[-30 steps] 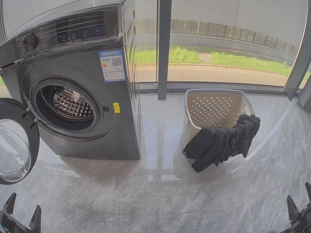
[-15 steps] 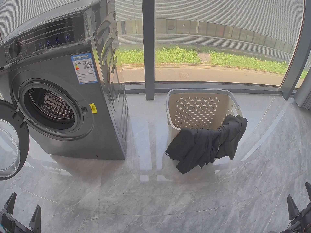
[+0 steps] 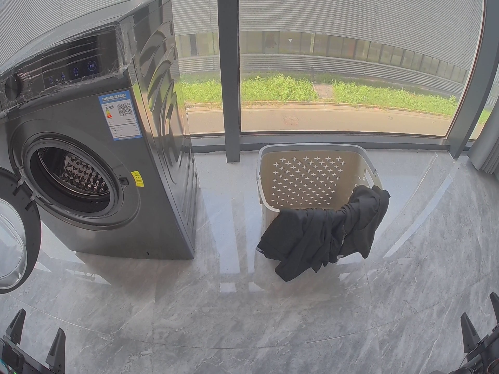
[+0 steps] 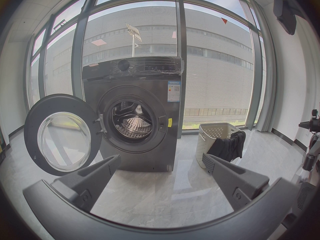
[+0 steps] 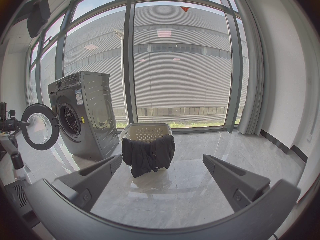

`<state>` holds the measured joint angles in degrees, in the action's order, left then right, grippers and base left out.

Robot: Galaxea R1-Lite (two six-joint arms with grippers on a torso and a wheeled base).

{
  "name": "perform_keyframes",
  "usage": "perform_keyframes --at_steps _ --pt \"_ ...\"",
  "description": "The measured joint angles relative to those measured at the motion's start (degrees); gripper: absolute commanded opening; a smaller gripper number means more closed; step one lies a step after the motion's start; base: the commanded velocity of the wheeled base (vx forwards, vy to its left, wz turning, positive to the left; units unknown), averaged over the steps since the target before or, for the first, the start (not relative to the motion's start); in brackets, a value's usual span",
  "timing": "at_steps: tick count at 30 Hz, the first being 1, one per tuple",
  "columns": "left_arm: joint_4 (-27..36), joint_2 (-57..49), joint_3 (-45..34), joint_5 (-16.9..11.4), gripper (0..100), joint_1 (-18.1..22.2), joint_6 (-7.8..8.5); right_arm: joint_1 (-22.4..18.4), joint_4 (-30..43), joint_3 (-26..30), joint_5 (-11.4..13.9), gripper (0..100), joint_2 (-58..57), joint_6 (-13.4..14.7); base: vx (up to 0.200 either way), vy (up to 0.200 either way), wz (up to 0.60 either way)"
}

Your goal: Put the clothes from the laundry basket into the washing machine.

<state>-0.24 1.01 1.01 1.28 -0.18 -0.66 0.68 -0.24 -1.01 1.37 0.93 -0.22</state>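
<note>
Head view puts both grippers low at the near edge, well short of everything: the left gripper [image 3: 37, 333] and the right gripper [image 3: 479, 315] each have their jaws spread wide with nothing between them (both wrist views show the same gap). 1 dark garment [image 3: 322, 235] hangs over the near rim of the laundry basket [image 3: 312, 149]. It is well ahead of the right jaws and a little toward the left arm's side, with most of its cloth draped down the outside wall toward the floor [image 3: 249, 328]. The washing machine [image 3: 156, 193] stands well ahead of the left jaws, its door [image 3: 13, 235] open to their outer side and the drum mouth [image 3: 70, 180] facing them. The risks, as I judge them, are 3. A pinch on a loose hanging fold may catch only 1 layer, so the cloth slips out on the lift or trails along the floor. A grip too close to the rim could snag the light basket and drag or tip it. On the carry across, a dangling sleeve may catch the door edge or hang out of the drum mouth, leaving the garment half in.
</note>
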Motion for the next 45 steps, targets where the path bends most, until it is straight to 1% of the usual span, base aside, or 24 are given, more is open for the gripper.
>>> perform_keyframes --at_steps 10,11,14,19,24,30,34,36,42,45 --pt "0.0 0.0 0.0 -0.06 100 0.02 0.01 0.0 0.0 0.0 0.02 100 0.0 -0.02 0.0 -0.18 0.0" --pt "0.0 0.0 0.0 -0.11 100 0.02 0.17 0.0 0.0 0.0 0.02 100 0.0 -0.02 0.0 0.0 0.0" --pt "0.09 0.0 0.0 -0.6 100 0.02 1.3 0.0 0.0 0.0 0.02 100 0.0 -0.02 0.0 0.0 0.0" --pt "0.02 0.0 0.0 -0.95 100 0.02 1.67 0.0 0.09 0.0 0.02 100 0.0 -0.07 0.0 0.0 0.0" --pt "0.02 0.0 0.0 -0.99 100 0.0 1.63 -0.06 0.02 0.0 0.02 100 0.0 -0.02 0.0 0.0 0.0" --pt "0.11 0.0 0.0 -1.04 100 0.02 1.23 -0.11 0.02 0.0 0.02 100 0.0 -0.1 0.2 0.0 0.0" --pt "0.11 0.0 0.0 -1.01 100 -0.04 0.3 -0.09 0.02 0.0 0.02 100 0.0 -0.11 0.2 0.0 0.0" --pt "0.11 0.0 0.0 -1.01 100 -0.09 0.26 -0.06 0.0 0.0 0.02 100 0.0 0.01 0.2 0.0 0.0" --pt "0.09 0.0 0.0 -0.96 100 -0.09 0.23 -0.06 0.0 0.0 -0.04 100 0.0 0.09 0.0 0.0 0.0" --pt "0.09 0.02 0.0 -1.01 100 -0.06 0.15 -0.06 0.0 0.0 -0.04 100 0.0 0.01 0.0 -0.2 0.0"
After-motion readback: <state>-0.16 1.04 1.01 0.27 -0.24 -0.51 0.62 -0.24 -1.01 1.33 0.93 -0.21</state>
